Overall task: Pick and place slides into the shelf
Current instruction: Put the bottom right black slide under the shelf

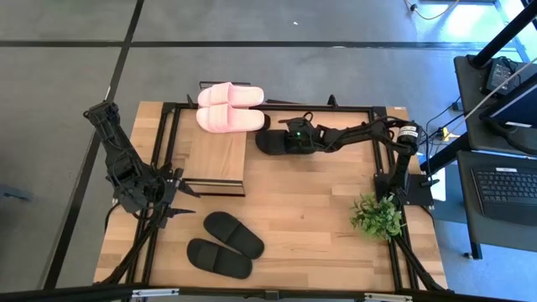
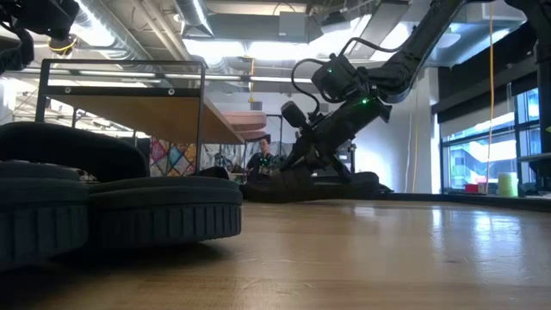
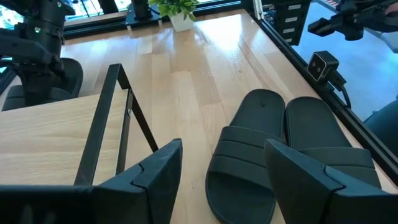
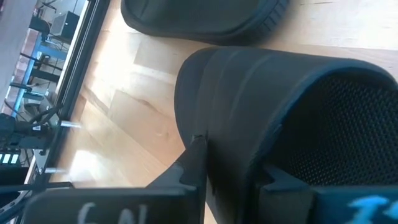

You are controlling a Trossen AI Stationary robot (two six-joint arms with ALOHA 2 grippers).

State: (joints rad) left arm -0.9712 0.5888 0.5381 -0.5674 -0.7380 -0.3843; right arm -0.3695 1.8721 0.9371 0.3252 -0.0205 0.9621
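Observation:
A black slide (image 1: pixel 273 141) lies on the table right of the shelf (image 1: pixel 216 155), with my right gripper (image 1: pixel 289 138) shut on it. Its mate (image 4: pixel 205 18) lies just beside it. A pink pair (image 1: pixel 228 107) lies side by side at the shelf's far end. Another black pair (image 1: pixel 222 245) rests sole-down near the table's front edge. My left gripper (image 1: pixel 178 200) hangs open by the shelf's near left corner, above that pair (image 3: pixel 267 149), touching nothing. My right gripper holds the black slide by its wide strap (image 4: pixel 236 93), at the strap's edge. One finger (image 4: pixel 194 163) lies outside the strap and the other (image 4: pixel 268 182) reaches under it. The fingers slant down from the table's right side. In the low view the slide (image 2: pixel 310 185) sits on the table.
A small potted plant (image 1: pixel 377 216) stands at the table's right edge, near the right arm's base. Black frame rails (image 1: pixel 277 106) run around the tabletop. Bare wood lies in the middle of the table (image 1: pixel 310 201). A desk with a keyboard (image 1: pixel 503 184) stands beyond the right edge.

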